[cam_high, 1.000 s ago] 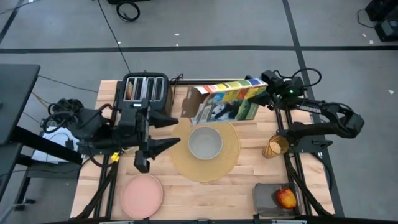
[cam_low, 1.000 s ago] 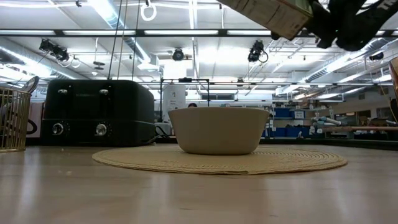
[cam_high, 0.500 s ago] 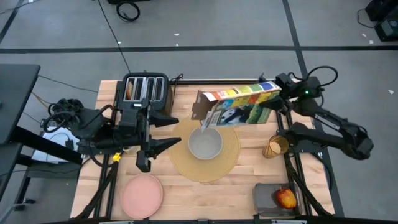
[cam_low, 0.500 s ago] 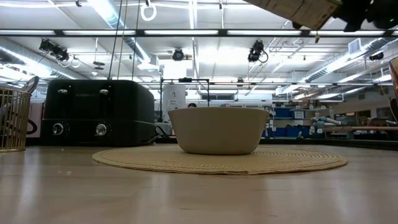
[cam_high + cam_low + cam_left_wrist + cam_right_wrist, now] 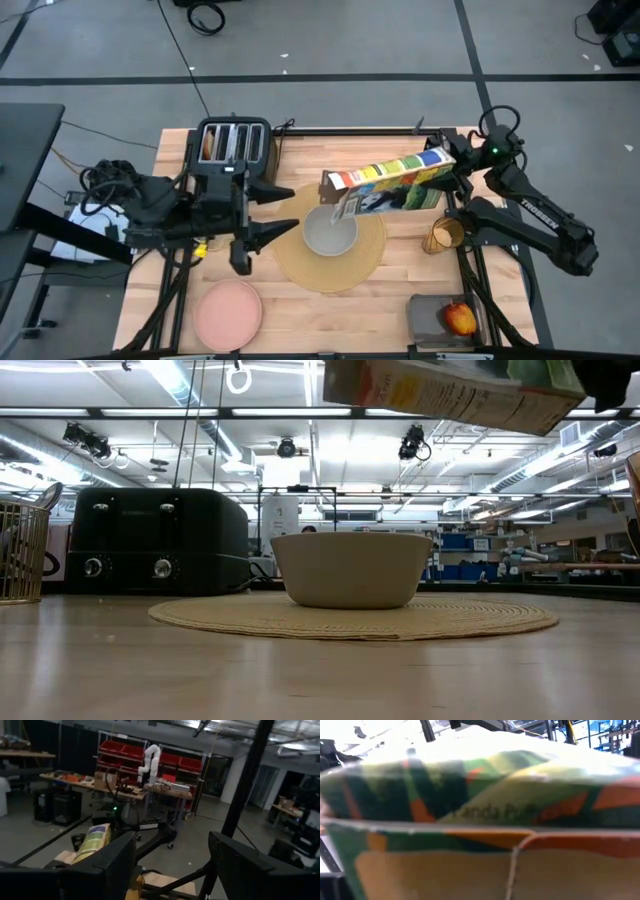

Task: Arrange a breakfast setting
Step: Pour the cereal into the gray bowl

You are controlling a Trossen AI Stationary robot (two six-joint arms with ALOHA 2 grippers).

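Observation:
My right gripper (image 5: pixel 452 176) is shut on a colourful cereal box (image 5: pixel 385 183), held high over the table; the box also shows in the low view (image 5: pixel 450 395) and fills the right wrist view (image 5: pixel 480 820). The box's open end (image 5: pixel 335 195) is above the pale grey bowl (image 5: pixel 330 232), which stands on the round tan placemat (image 5: pixel 365 255). My left gripper (image 5: pixel 275 212) is open and empty, left of the bowl. The pink plate (image 5: pixel 228 313) lies at the near left. The amber tumbler (image 5: pixel 443 236) stands right of the placemat. The red apple (image 5: pixel 460 318) lies in the mesh basket (image 5: pixel 425 318). The spoon does not show plainly. My right gripper holds the cereal box by its closed bottom end (image 5: pixel 440 178), coming level from the table's right side. The box hides the fingers in the wrist view, so the kind of hold cannot be told. The box is lifted clear and lies nearly on its side.
The black four-slot toaster (image 5: pixel 233 143) stands at the far left, behind my left arm; it also shows in the low view (image 5: pixel 155 540). A wire basket (image 5: pixel 20 555) shows at the low view's left edge. Bare wood lies between the plate and the mesh basket.
My right gripper has carried the cereal box from the far edge toward the near edge and the bowl. The box has rolled about its length and come lower, its open end now over the bowl. My left gripper has hardly moved.

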